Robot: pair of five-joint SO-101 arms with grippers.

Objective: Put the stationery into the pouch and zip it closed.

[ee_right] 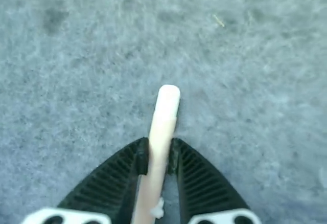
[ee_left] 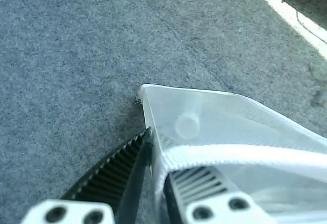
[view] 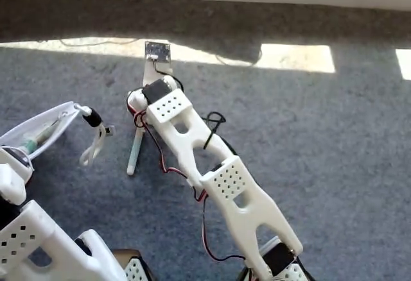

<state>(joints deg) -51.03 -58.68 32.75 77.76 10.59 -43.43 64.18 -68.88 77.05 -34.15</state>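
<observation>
Since your right gripper [ee_right: 159, 150] pinches the pen [ee_right: 164, 111] and your left gripper [ee_left: 156, 152] nips the pouch [ee_left: 219, 116] at nine o'clock, a tilted pen could snag its rim.

Grey carpet [view: 334, 153] carries the pouch [view: 45, 124], its looped strap [view: 99, 138] and a pale pen [view: 135, 156].

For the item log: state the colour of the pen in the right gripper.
Plain creamy white pen, clearest in the right wrist view.
</observation>
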